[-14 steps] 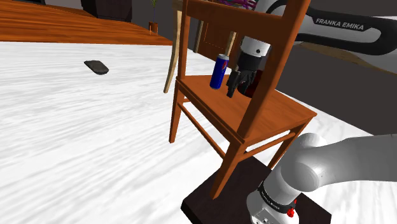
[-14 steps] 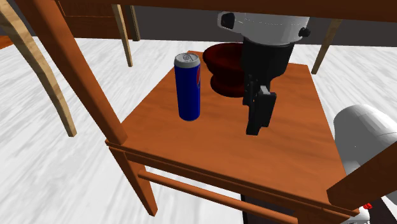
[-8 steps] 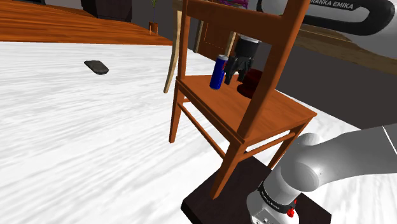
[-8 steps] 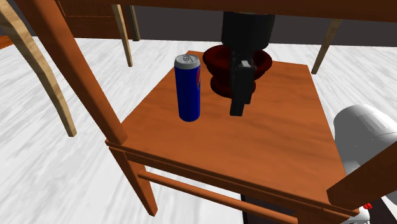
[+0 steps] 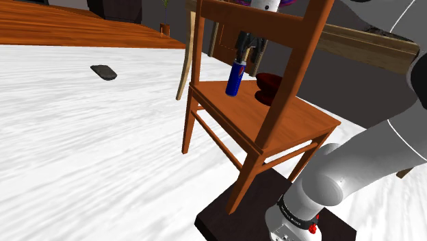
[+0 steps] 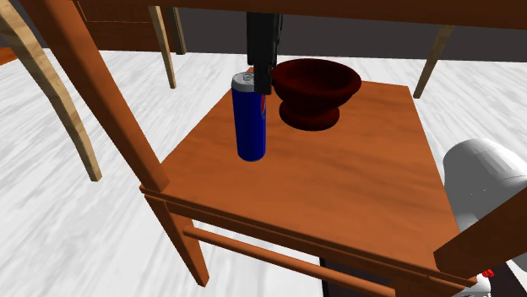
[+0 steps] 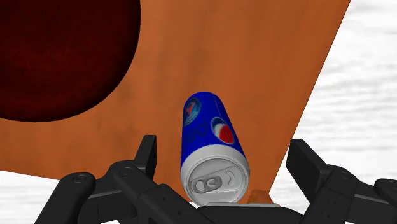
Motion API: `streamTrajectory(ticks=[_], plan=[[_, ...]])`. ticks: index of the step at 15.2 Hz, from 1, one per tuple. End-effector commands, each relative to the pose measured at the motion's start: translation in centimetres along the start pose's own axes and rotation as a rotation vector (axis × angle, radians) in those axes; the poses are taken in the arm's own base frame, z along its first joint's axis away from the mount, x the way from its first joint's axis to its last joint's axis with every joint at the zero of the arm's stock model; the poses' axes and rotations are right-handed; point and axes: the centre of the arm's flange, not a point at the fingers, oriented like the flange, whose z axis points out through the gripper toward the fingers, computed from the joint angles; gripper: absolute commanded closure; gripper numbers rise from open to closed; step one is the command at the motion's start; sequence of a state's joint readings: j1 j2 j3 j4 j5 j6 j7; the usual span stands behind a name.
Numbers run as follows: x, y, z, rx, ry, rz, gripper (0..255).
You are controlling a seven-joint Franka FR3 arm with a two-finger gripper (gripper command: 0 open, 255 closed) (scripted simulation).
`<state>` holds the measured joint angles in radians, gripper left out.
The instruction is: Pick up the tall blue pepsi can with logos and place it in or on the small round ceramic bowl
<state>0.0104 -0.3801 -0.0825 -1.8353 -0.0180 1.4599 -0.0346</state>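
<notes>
A tall blue can (image 6: 250, 118) with a red-and-white logo and a silver top stands upright on the wooden chair seat (image 6: 338, 177). Close beside it sits a dark red round bowl (image 6: 314, 89). My black gripper (image 6: 263, 78) hangs open right over the can's top, its fingertips just above the rim. In the wrist view the can (image 7: 210, 143) stands between my spread fingers (image 7: 147, 156), which do not touch it, and the bowl (image 7: 57, 57) lies off to one side. In the shoulder view the gripper (image 5: 248, 52) is above the can (image 5: 235, 77), with the bowl (image 5: 269, 83) to its right.
The chair's back rail and posts (image 5: 291, 75) stand between the shoulder camera and the seat. A dark flat object (image 5: 103, 71) lies on the white floor. Wooden furniture (image 5: 61, 24) sits at the back left, and the stand (image 5: 274, 219) is at the lower right.
The open gripper rose from beside the bowl and swung across to the can, ending above its top. Can and bowl have not moved.
</notes>
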Motion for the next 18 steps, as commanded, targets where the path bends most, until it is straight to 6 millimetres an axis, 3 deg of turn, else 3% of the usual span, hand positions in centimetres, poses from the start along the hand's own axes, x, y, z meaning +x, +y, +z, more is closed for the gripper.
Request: streamTrajectory(ticks=[1,9,16,17,18], plan=[[1.5,0.2,-1.5,-0.002,0.000,-0.002,0],[1.5,0.2,2.5,-0.002,0.000,-0.002,0],[1.5,0.2,2.5,-0.002,0.000,-0.002,0],[1.5,0.2,2.5,-0.002,0.000,-0.002,255],[1.5,0.2,2.5,-0.002,0.000,-0.002,255]])
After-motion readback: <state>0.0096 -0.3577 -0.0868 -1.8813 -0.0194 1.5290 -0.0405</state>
